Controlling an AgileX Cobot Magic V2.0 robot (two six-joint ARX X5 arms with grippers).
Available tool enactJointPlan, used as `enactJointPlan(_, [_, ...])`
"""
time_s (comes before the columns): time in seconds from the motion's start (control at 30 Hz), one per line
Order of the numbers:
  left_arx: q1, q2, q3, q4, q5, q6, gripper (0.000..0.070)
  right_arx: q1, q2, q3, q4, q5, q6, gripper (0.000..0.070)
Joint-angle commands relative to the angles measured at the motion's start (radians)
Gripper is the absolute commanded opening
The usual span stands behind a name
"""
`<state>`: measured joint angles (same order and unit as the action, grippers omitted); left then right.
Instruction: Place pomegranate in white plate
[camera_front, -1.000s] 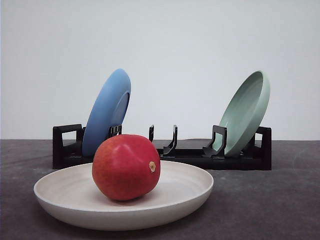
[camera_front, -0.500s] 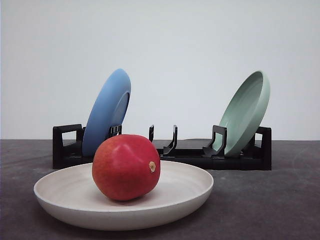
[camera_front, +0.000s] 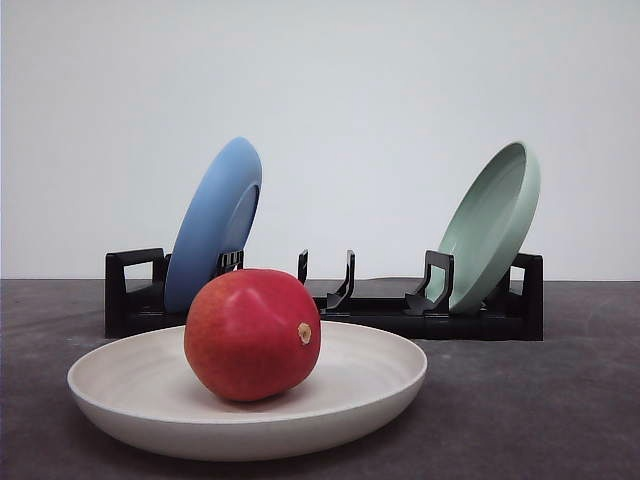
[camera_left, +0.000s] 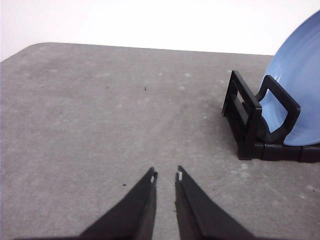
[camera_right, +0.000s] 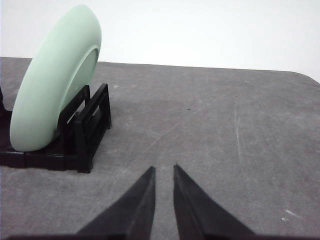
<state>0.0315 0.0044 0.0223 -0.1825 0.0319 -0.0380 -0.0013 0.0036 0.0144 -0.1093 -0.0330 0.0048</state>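
I see the table (camera_front: 560, 400), a dark grey matte surface with fine scratches and small specks. Its far edge meets a plain white wall, and I can see a rounded far corner in each wrist view. Two items rest directly on it. The white plate (camera_front: 130, 385) sits flat at the near side, left of centre in the front view. The black dish rack (camera_front: 375, 312) stands behind the plate, running crosswise. In the wrist views, I see bare tabletop beyond each end of the rack.
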Motion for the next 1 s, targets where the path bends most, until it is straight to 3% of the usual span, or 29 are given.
enactJointPlan(0.0, [0.000,-0.001,-0.010,0.002,0.001,0.002,0.0052,-0.002,0.000,-0.004,0.008,0.001,0.011,0.0062])
enactJointPlan(0.97, [0.000,-0.001,-0.010,0.002,0.001,0.002,0.0052,-0.002,0.000,-0.004,0.008,0.001,0.011,0.0062])
